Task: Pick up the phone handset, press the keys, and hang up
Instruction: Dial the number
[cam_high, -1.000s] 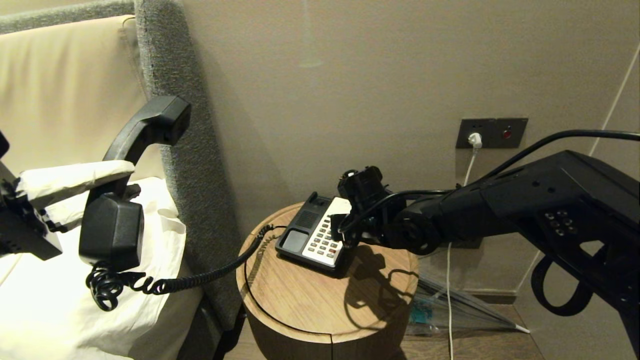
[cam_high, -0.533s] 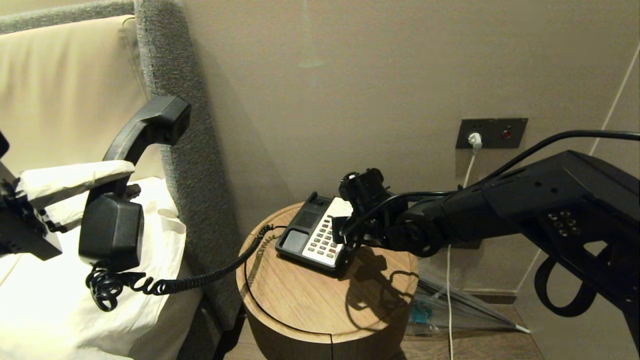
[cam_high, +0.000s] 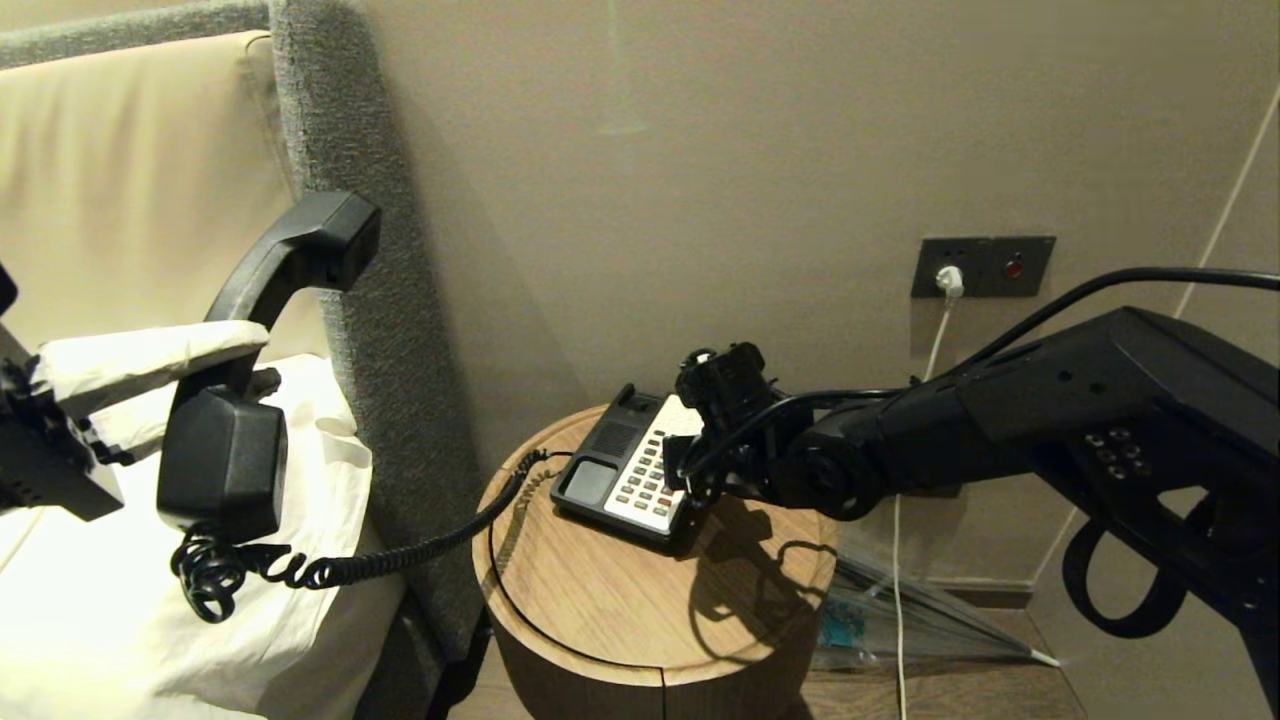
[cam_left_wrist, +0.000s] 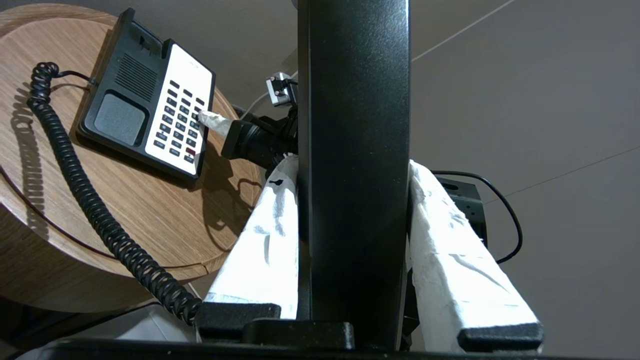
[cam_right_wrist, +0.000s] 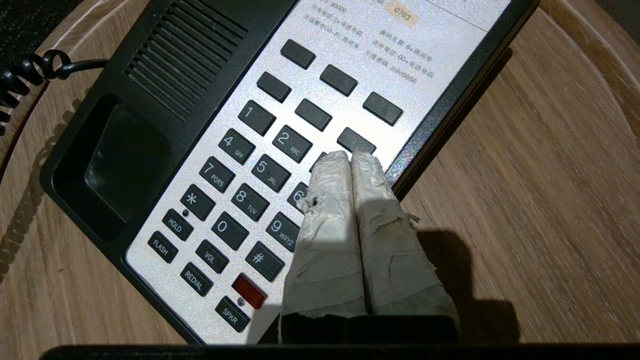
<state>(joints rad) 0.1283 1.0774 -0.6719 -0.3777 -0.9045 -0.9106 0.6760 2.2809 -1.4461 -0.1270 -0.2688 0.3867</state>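
The right gripper had its two white-wrapped fingers pressed flat together, holding nothing, with the tips resting at the right-hand column of the keys, over the spot beside the 2 key; whether a key was actually pushed down was hard to judge from this angle. In the head view that gripper sat at about three o'clock of the phone base, reaching in from the right arm.

The left gripper was clamped around the phone handset, one white padded finger on each side of its black shaft. In the head view the phone handset hung well apart from the base, at about nine o'clock of it, upright in front of a pillow and a cream headboard.

The coiled cord sagged from the handset's lower end to the base's left edge. The base stood on a round wooden side table, towards its twelve o'clock rim. A wall socket plate with a white plug lay at about two o'clock of the table.
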